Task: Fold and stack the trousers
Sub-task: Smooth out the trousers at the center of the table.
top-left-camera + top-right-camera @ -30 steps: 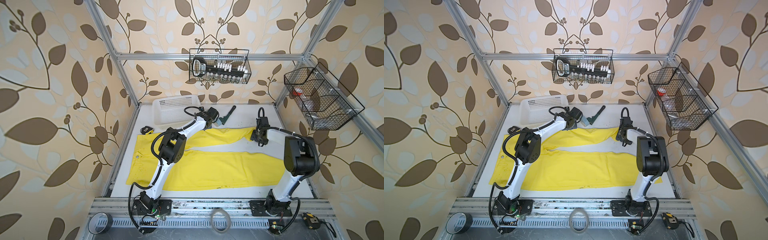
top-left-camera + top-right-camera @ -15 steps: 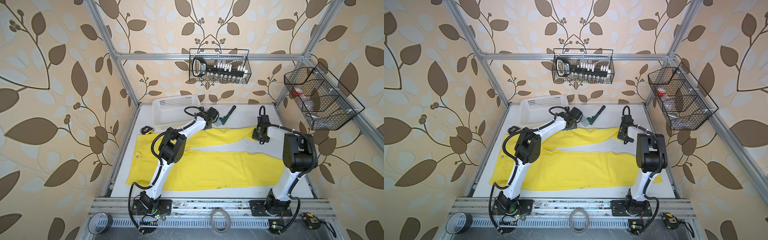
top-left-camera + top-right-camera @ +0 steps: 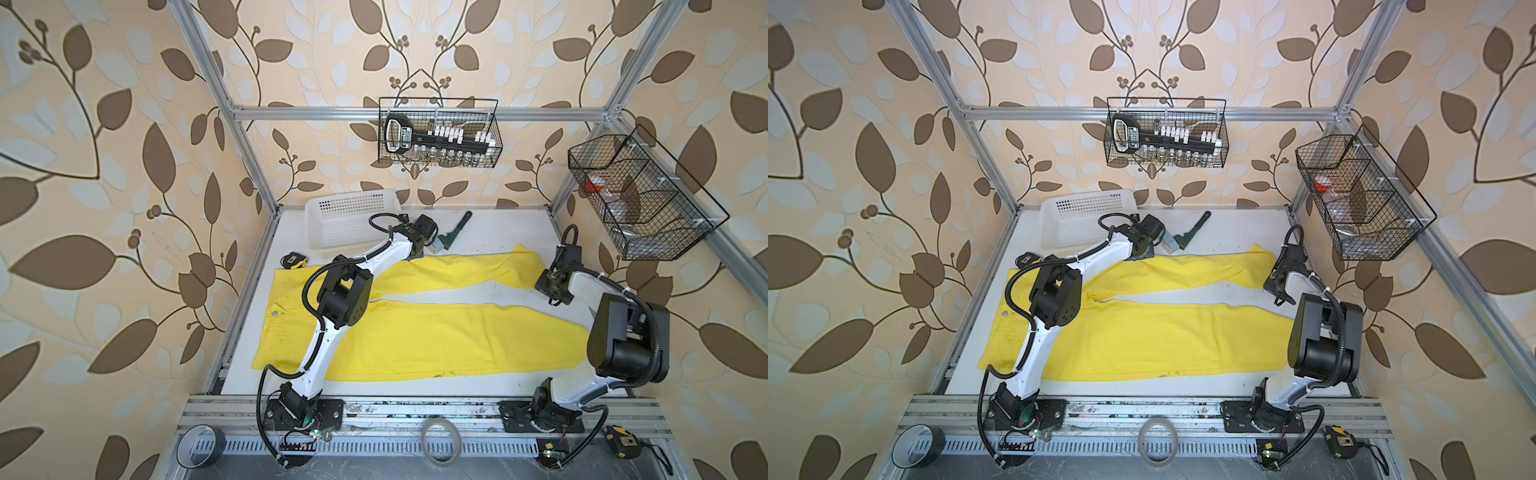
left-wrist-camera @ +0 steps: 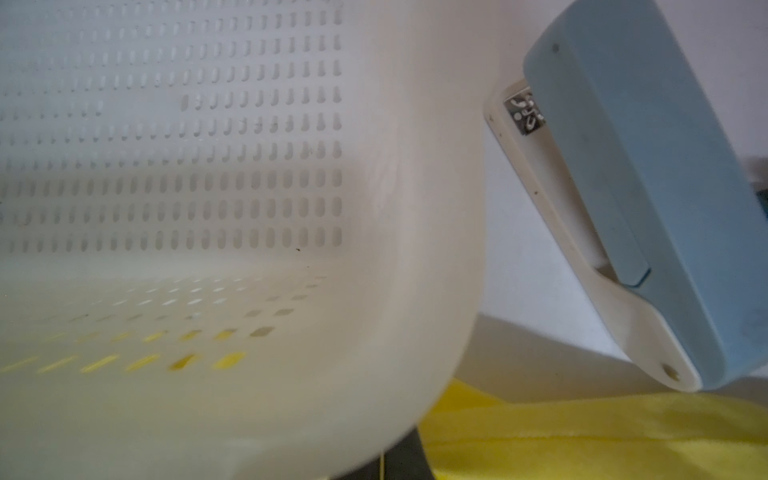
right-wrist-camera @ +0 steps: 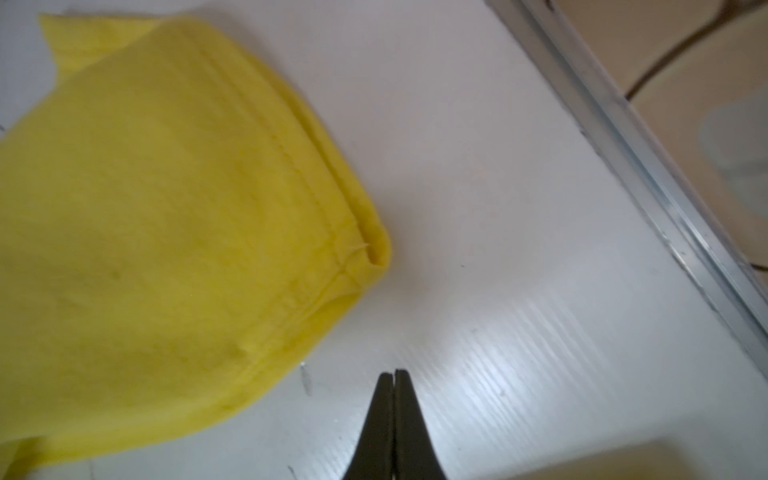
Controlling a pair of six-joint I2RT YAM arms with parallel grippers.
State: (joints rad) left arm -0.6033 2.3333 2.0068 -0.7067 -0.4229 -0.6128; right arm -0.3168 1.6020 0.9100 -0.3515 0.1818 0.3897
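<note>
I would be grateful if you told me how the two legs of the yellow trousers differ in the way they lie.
The far leg looks narrower and slants; the near leg spreads wide and flat. The far leg's hem is in full view, rumpled, beside the shut right gripper; the near leg's hem is partly hidden behind the right arm. Both are bright yellow and lie stretched out on the table, the trousers not yet folded.

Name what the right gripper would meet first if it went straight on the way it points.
Likely the bare white table: the right gripper, fingers shut, aims just beside the hem of the trousers, not at it. Depth is hard to judge.
</note>
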